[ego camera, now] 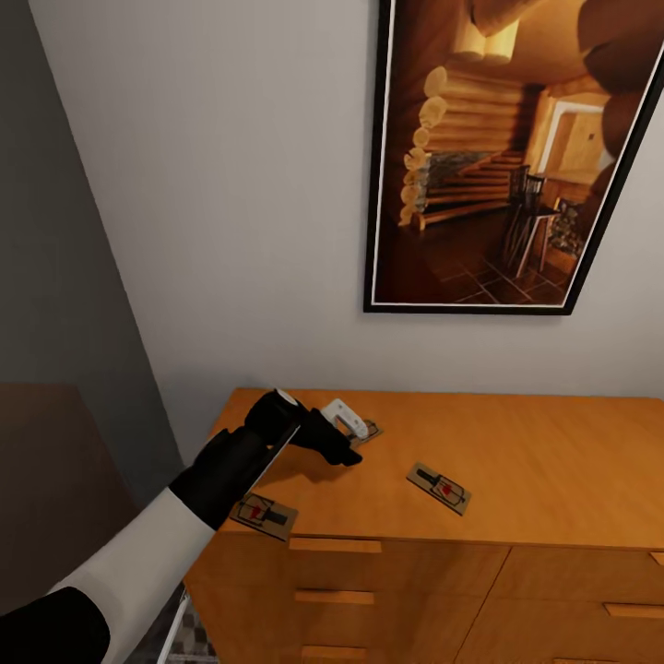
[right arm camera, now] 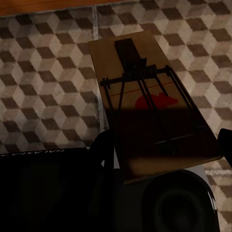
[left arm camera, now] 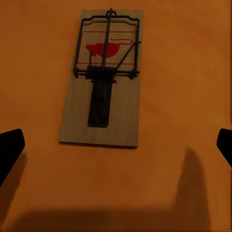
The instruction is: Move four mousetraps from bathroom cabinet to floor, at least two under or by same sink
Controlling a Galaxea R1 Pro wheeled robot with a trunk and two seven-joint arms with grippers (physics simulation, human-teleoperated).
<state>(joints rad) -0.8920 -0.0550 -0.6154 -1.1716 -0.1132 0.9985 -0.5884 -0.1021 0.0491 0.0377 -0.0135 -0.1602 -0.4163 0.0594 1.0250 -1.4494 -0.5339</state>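
Observation:
Three mousetraps lie on the flat top of the orange-brown cabinet [ego camera: 553, 461]: one at the front left edge [ego camera: 264, 515], one near the middle [ego camera: 439, 488], and one further back [ego camera: 369, 430] half covered by my left gripper [ego camera: 355, 441]. In the left wrist view that mousetrap [left arm camera: 104, 82] lies flat just ahead of the gripper [left arm camera: 116, 150], whose dark fingertips [left arm camera: 9, 150] stand wide apart, open and empty. Another mousetrap [right arm camera: 154, 121] is held in my right gripper [right arm camera: 164, 145], above the cube-patterned bathroom floor [right arm camera: 48, 72].
A large framed picture of a log cabin [ego camera: 516, 157] hangs on the pale wall above the cabinet. Drawer fronts with slim handles [ego camera: 335, 545] face me. My dark base [right arm camera: 72, 193] sits under the held trap. A strip of floor [ego camera: 194, 641] shows left of the cabinet.

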